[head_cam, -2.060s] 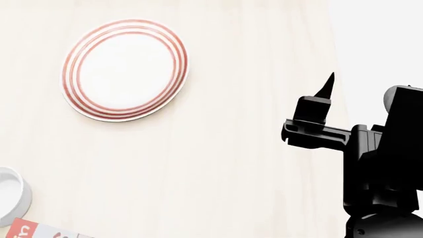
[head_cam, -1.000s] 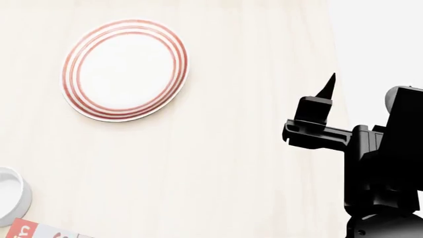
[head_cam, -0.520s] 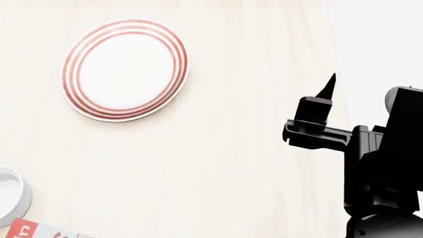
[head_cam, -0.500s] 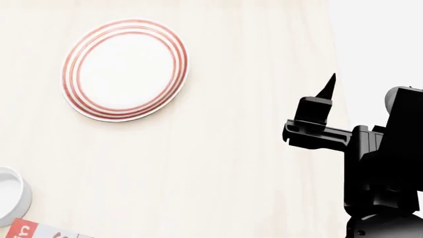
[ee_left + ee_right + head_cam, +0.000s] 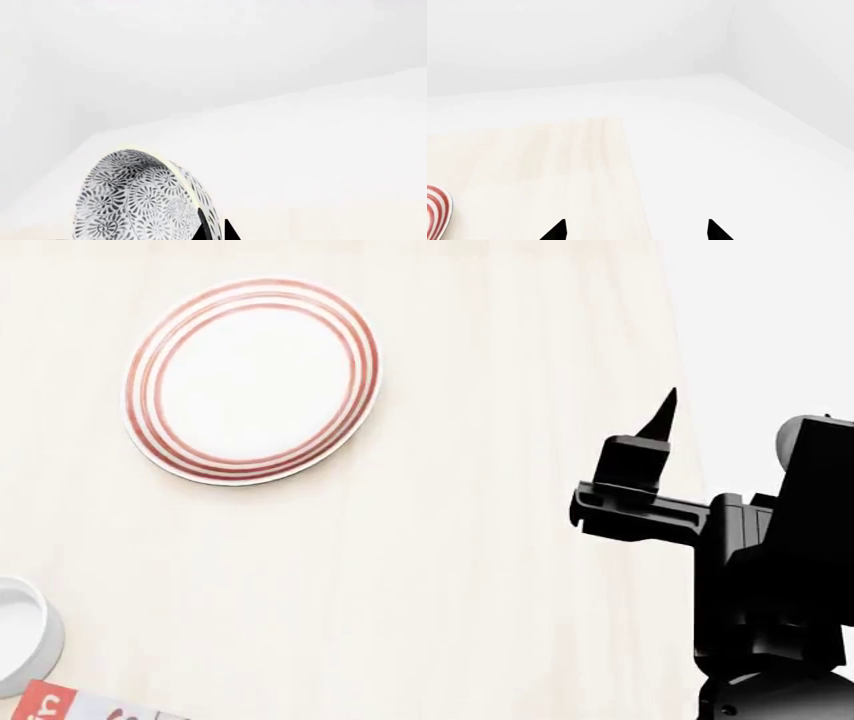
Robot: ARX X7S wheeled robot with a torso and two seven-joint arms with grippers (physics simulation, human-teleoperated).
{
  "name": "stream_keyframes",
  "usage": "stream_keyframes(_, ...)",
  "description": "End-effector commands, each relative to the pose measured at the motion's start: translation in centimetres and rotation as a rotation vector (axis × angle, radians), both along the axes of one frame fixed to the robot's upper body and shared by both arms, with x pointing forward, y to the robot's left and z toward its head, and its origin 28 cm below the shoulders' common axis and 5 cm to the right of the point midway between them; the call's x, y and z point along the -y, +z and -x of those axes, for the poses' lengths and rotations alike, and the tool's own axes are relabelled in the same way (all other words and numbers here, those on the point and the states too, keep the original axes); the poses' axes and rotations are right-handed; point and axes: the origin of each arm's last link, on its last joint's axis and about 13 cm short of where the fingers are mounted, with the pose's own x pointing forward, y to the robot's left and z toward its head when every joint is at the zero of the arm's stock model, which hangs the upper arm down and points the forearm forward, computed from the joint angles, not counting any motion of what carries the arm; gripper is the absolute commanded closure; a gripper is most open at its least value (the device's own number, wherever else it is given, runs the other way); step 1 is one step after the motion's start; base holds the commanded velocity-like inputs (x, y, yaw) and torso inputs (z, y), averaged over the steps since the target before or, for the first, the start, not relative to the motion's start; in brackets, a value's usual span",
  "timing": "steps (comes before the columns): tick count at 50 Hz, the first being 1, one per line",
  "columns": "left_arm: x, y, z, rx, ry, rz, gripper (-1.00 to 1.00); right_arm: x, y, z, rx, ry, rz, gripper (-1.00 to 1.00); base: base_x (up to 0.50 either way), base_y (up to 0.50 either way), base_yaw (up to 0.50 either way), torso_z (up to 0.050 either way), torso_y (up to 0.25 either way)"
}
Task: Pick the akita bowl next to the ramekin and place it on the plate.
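Observation:
The akita bowl [image 5: 143,200], white with a dense grey flower pattern, stands tilted on edge in the left wrist view. My left gripper [image 5: 215,231] is shut on its rim, one black fingertip inside and one outside. Neither the bowl nor that gripper shows in the head view. The plate [image 5: 254,380], white with red rings, lies at the far left of the pale wooden table [image 5: 441,570], and its edge [image 5: 436,210] shows in the right wrist view. The ramekin [image 5: 24,635] is cut off by the head view's left edge. My right gripper [image 5: 635,231] is open and holds nothing.
A red and white printed box [image 5: 60,707] lies at the bottom left corner, just below the ramekin. My black right arm [image 5: 767,570] hangs over the table's right edge [image 5: 681,440], with one fingertip [image 5: 663,412] pointing away. White floor lies beyond that edge.

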Motion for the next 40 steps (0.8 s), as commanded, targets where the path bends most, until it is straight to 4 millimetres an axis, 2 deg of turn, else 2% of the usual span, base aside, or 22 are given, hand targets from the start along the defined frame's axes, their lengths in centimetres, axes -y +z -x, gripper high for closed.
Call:
stream_keyframes(1,2.4,3.3,-0.3,0.201,-0.084,-0.058,1.0,0.1,0.3,-0.1,0.013,-0.002,-0.017,-1.0,0.0,0.0,0.0,0.0,0.0)
stream_keyframes(13,3.9,4.1,-1.7,0.337,-0.068,-0.038,1.0,0.1,0.3,-0.1,0.014,-0.001,-0.017,-1.0,0.0,0.0,0.0,0.0,0.0)
stream_keyframes(18,4.4,3.8,-2.7,0.285,-0.109,-0.054,1.0,0.1,0.2,-0.1,0.013,0.0,-0.02,-1.0,0.0,0.0,0.0,0.0,0.0)
stream_keyframes(32,6.3,4.8,-4.6,0.195,-0.204,-0.137,1.0,0.1,0.2,-0.1,0.011,0.001,-0.022,-1.0,0.0,0.0,0.0,0.0,0.0)
stream_keyframes(40,6.9,4.2,-5.3,0.099,-0.246,-0.18,1.0,0.1,0.2,-0.2,0.011,0.001,-0.022,-1.0,0.0,0.0,0.0,0.0,0.002)
